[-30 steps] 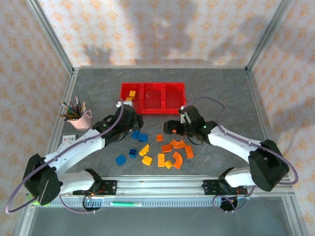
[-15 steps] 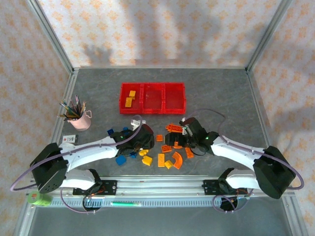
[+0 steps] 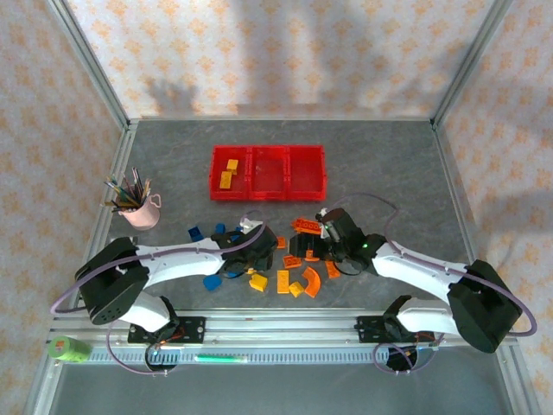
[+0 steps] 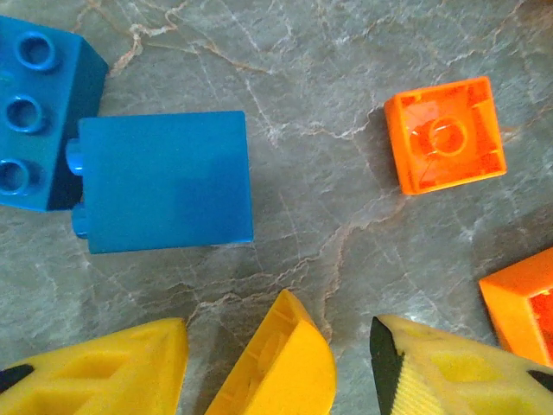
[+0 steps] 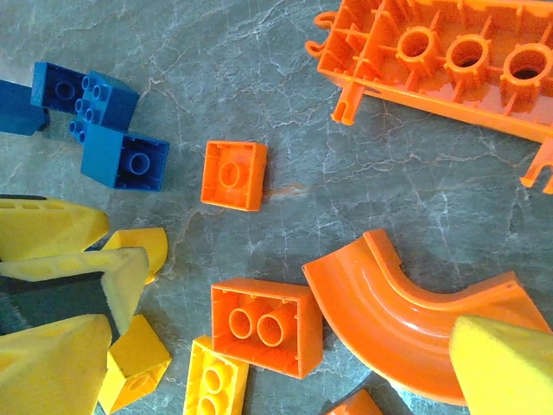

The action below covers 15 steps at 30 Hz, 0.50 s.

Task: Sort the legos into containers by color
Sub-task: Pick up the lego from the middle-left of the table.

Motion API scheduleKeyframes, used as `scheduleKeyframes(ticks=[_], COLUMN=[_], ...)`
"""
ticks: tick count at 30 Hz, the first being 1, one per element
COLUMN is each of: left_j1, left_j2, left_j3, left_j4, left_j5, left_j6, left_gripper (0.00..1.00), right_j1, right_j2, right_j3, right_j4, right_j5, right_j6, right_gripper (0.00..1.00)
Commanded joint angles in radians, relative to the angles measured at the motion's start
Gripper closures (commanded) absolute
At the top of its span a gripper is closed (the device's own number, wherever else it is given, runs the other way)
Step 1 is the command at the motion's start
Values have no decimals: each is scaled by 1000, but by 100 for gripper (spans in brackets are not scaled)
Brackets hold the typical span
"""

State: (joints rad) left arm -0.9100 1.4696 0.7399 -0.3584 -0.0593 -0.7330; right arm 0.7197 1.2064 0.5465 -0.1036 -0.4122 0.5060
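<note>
At the near edge, the rail (image 3: 276,324) that carries both arm bases bounds the worktop (image 3: 397,173). Just beyond it lies the loose pile of legos (image 3: 285,278). Both arms reach into the pile from either side, so room is tight there: the left end effector (image 3: 252,251) and the right end effector (image 3: 313,248) stand near each other with bricks between them.

The left end effector is partly open. Its fingers (image 4: 104,367) straddle a yellow brick (image 4: 276,372) with a gap showing on each side, and it grips nothing. Two blue bricks (image 4: 164,181) touch each other just beyond it. The right end effector is spread wide and empty over an orange two-stud brick (image 5: 263,328) and an orange arch (image 5: 397,311). The long orange plate (image 5: 441,60) lies farther out.

A bare band of worktop separates the pile from the containers (image 3: 268,195), whose left bin holds two yellow pieces (image 3: 229,171). Open worktop runs wide to their right and behind them up to the far frame. The pink cup (image 3: 143,212) stands close to the left frame, well apart from the containers.

A second ago both end effectors were farther out. The left was at the containers' near left corner and the right just short of their near wall. Both have since drawn back onto the pile, and the left shoulder has swung toward the middle. The right end effector is as wide open as before.
</note>
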Motion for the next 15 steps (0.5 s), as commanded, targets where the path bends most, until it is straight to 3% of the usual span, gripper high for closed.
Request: scheduleKeyframes(ticks=[1, 15], left_j1=[-7, -6], left_j2=[30, 69], left_j3=[28, 25], left_j4=[20, 7], left_j5=[1, -54], left_j6=[30, 50], left_gripper=[43, 65], right_j1=[7, 7], right_j2=[-20, -19], right_j3=[-13, -6], right_j4=[29, 28], right_j5=[5, 17], right_j6=[14, 14], right_gripper=[0, 0])
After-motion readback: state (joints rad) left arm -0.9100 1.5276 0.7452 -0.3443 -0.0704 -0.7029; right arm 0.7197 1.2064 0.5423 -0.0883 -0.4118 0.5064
